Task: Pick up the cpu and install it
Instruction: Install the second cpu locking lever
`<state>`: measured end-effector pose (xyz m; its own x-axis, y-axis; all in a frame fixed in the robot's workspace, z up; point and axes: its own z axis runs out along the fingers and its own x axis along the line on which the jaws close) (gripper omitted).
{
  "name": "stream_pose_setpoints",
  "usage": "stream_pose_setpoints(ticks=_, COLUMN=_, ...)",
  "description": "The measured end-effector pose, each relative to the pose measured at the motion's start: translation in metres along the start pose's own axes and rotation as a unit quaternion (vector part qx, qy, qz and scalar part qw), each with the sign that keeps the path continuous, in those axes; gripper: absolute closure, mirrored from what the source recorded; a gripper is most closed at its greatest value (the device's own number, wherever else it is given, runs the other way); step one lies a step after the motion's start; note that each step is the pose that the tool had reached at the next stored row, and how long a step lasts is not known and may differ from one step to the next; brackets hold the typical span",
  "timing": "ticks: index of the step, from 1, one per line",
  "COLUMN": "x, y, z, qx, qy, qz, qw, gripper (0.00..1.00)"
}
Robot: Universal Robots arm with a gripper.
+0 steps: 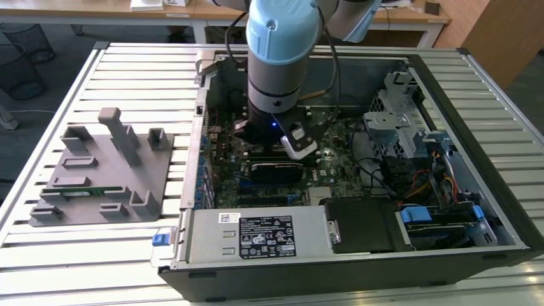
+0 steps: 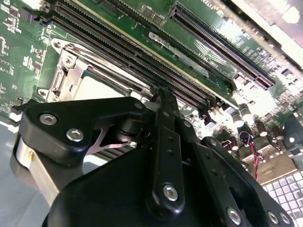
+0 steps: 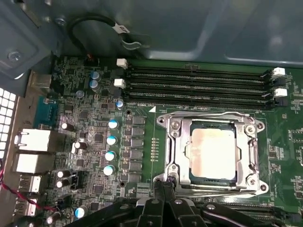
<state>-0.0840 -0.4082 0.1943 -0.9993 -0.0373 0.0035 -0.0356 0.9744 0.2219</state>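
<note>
The cpu [image 3: 213, 155] is already set in the socket [image 3: 213, 153] at the first wrist view's lower right, and the gripper [image 3: 163, 189] is pressed together, empty.

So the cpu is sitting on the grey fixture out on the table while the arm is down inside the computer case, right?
Not quite. The cpu sits in the motherboard socket, as the first wrist view shows, not on the grey fixture. The arm is indeed down inside the computer case.
</note>
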Motion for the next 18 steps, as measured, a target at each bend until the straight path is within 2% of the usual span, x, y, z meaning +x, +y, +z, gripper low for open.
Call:
stream_pose_setpoints(ticks=4, x=0.0022, y=-0.0001, z=0.002, qx=-0.0083, qy=-0.0007, qz=0.0, qw=1.0, gripper=0.89)
stream_pose_setpoints(ticks=9, x=0.004, y=-0.0001, z=0.0021, qx=-0.0146, qy=-0.0007, qz=0.0, qw=0.9999, gripper=0.89)
stream_pose_setpoints(ticks=14, x=0.0041, y=-0.0002, z=0.0029, qx=-0.0197, qy=-0.0011, qz=0.0, qw=0.9998, gripper=0.89)
stream_pose_setpoints(ticks=18, x=0.0042, y=-0.0004, z=0.0033, qx=-0.0197, qy=-0.0009, qz=0.0, qw=0.9998, gripper=0.89)
